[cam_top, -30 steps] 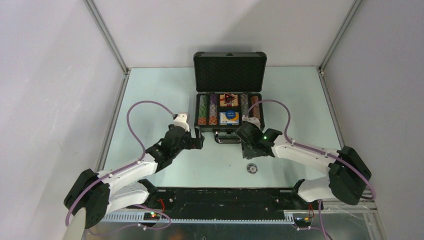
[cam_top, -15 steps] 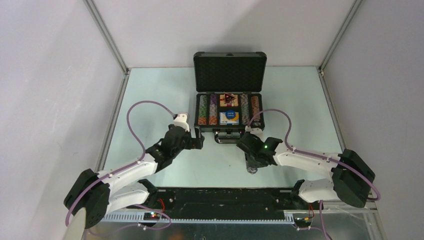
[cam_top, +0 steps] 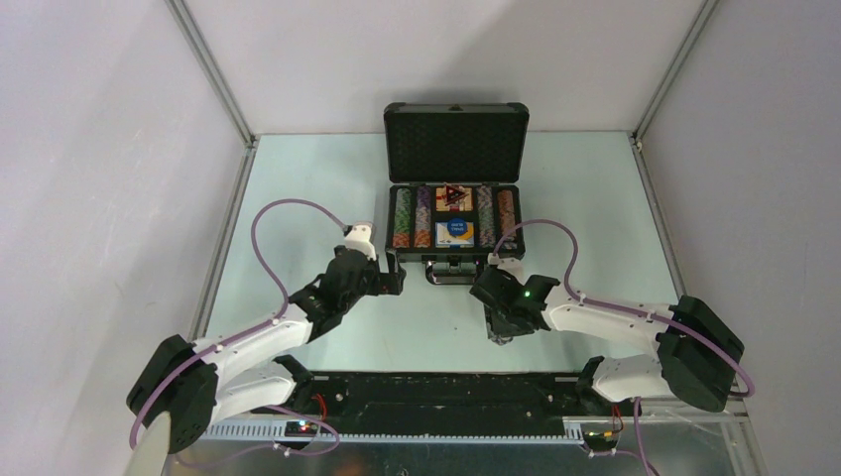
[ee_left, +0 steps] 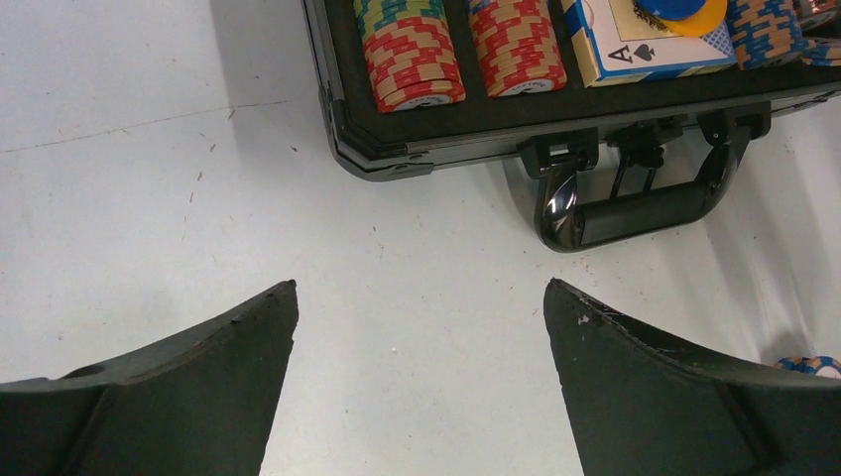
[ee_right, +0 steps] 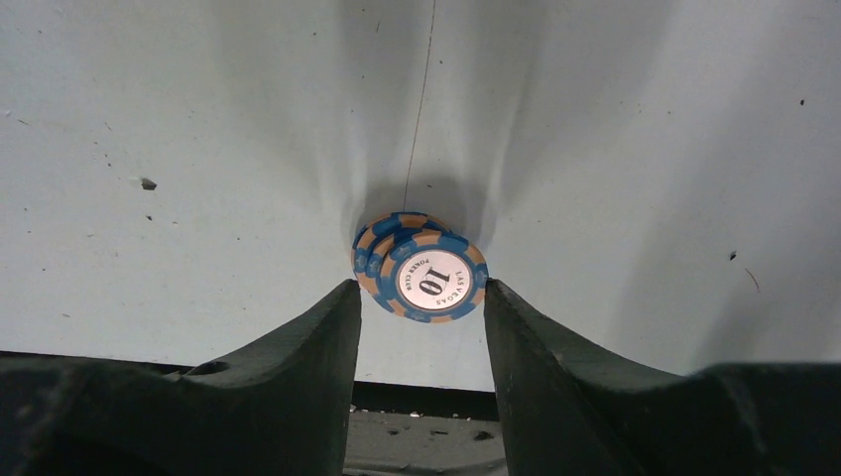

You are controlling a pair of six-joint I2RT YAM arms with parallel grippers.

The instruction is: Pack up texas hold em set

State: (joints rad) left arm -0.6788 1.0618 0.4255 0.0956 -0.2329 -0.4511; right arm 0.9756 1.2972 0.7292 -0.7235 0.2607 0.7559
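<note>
Case [cam_top: 455,142]: open, at far centre of table [cam_top: 298,198], lid upright, tray facing up.
- Tray holds chip rows [cam_top: 403,218] on edge along both sides.
- Card box [cam_top: 456,233], blue-edged with an ace of spades, lies in the middle near the front wall. A blue and orange button [ee_left: 684,10] rests on it.
- Behind the box there is a reddish item with a dark triangle on top. It is too small in the top view to name.
- Handle [ee_left: 635,210] lies flat on the table at the front wall.

Left gripper [cam_top: 394,277]: low over bare table, just off the case's near-left corner. Jaws spread wide, nothing between them. Left wrist view confirms only table surface between the fingers [ee_left: 198,377].

Right gripper [cam_top: 499,334]: near-right of the handle, well short of the case, pointed down at the table.
- Right wrist view shows a short stack [ee_right: 428,276] of blue and orange chips flat on the table. Top chip is marked 10, and the chips are slightly offset.
- The jaws stand partly spread, one finger [ee_right: 555,367] on each side of the stack, tips level with its edges.
- Tips look to be at or just off the chip rims; cannot tell whether they pinch.
- Stack edge also shows at the lower right corner of the left wrist view.
</note>
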